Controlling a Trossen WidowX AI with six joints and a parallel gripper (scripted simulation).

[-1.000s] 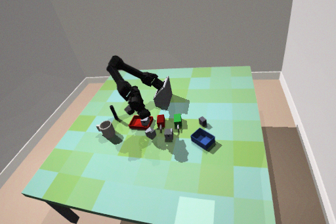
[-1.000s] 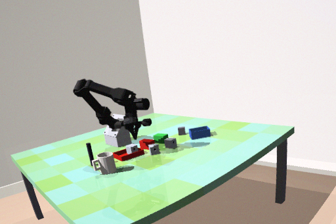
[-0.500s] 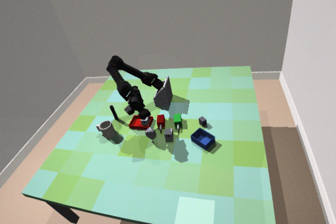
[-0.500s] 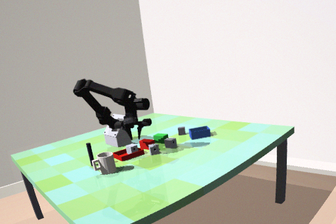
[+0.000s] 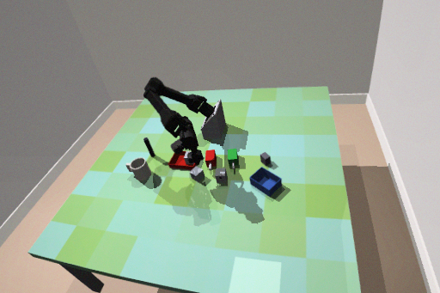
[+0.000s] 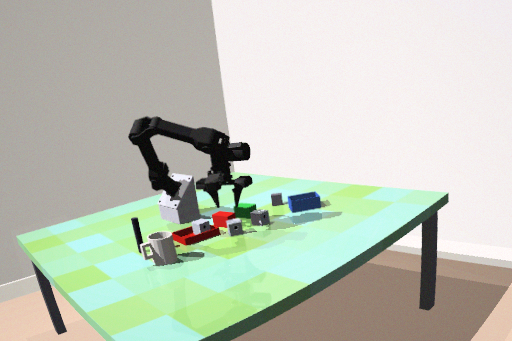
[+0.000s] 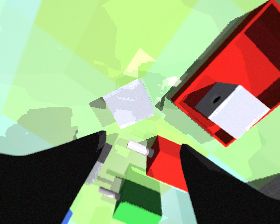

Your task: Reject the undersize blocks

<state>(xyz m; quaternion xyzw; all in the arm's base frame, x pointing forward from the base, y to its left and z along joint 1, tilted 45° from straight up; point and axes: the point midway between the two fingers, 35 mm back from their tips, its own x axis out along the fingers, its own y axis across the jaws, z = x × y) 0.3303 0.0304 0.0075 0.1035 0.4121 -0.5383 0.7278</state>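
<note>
Black gripper (image 5: pixel 195 161) (image 6: pixel 227 206) (image 7: pixel 143 141) open, empty; no lettering legible anywhere.

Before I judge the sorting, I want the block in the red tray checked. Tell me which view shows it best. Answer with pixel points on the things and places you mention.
The wrist view: the steel block (image 5: pixel 187 158) (image 6: pixel 201 226) (image 7: pixel 238 112) appears largest there, its bore visible, inside the red tray (image 5: pixel 175 167) (image 6: pixel 186 242) (image 7: pixel 198 77). The exterior view shows it smaller, bore still visible. From the top, the gripper (image 5: pixel 194 161) (image 6: pixel 227 206) (image 7: pixel 143 141) partly hides it.
</note>
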